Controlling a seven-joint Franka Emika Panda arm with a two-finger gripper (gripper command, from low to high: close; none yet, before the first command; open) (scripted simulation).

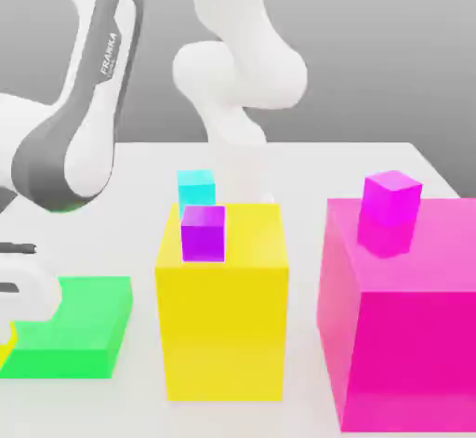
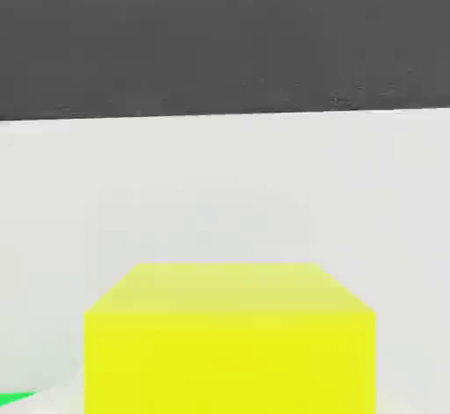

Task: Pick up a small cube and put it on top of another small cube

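Standing at the middle of the white counter [image 1: 307,162] is a tall yellow block [image 1: 223,320], and a small purple cube [image 1: 203,233] is sitting on its top face, near the front edge and toward the exterior view's left. A small cyan cube [image 1: 196,188] is showing just behind the purple one, at the block's rear edge; whether it is resting on the block or on the counter behind it cannot be told. To the exterior view's right, a large magenta block [image 1: 400,334] is carrying a small magenta cube [image 1: 391,199] on its top. A low green block [image 1: 79,329] is lying on the counter at the exterior view's left, apart from the yellow block. The white arm [image 1: 88,120] is reaching down toward the exterior view's left edge, where the end effector [image 1: 11,261] is sitting partly cut off above the green block, its fingers drawn together. What, if anything, they are clamping cannot be told. The hand view is facing one side of a small yellow cube.
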